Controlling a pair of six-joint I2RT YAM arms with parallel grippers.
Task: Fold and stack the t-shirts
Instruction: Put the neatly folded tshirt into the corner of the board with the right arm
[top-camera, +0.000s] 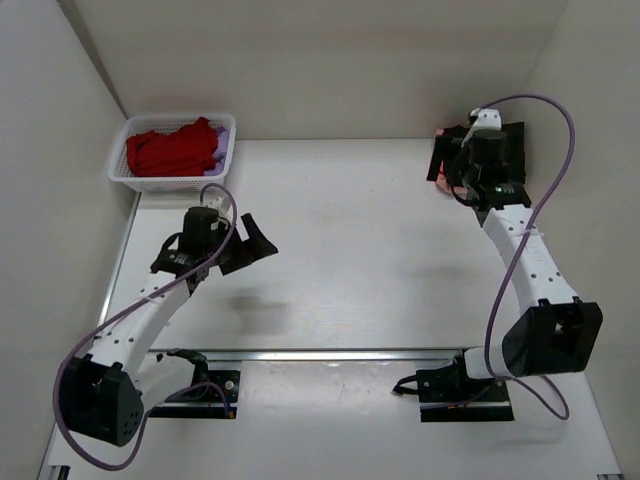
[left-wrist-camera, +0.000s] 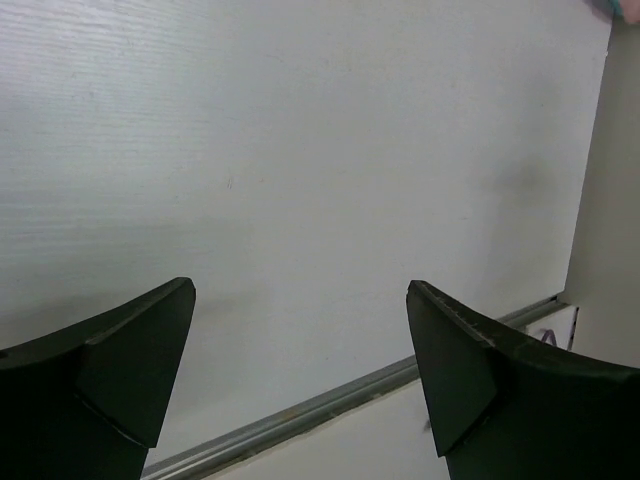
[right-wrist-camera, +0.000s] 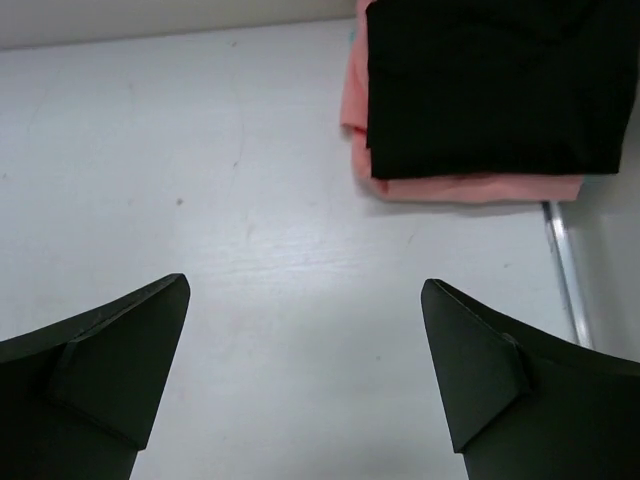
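My left gripper (left-wrist-camera: 300, 290) hangs with its fingers spread wide and nothing between them. It sits over bare table (top-camera: 370, 250) at the left middle of the top view. In its wrist view a metal edge strip (left-wrist-camera: 300, 410) crosses the lower frame, and the table's far edge runs down the right side.

My right gripper (right-wrist-camera: 305, 285) is spread apart and empty too, at the upper right of the top view. Its wrist view shows the black t-shirt (right-wrist-camera: 500, 85) folded on the salmon-pink t-shirt (right-wrist-camera: 470, 187) at the upper right. Pink shows along the black one's left and bottom edges. The stack's lower right corner lies close to a metal rail (right-wrist-camera: 562, 270) at the table's side.

The red t-shirt (top-camera: 172, 150) is bunched in the white basket (top-camera: 170, 182), tucked into the upper left corner. The lilac t-shirt (top-camera: 224, 145) peeks out at its right. The widest open stretch is the table's centre, between my arms.
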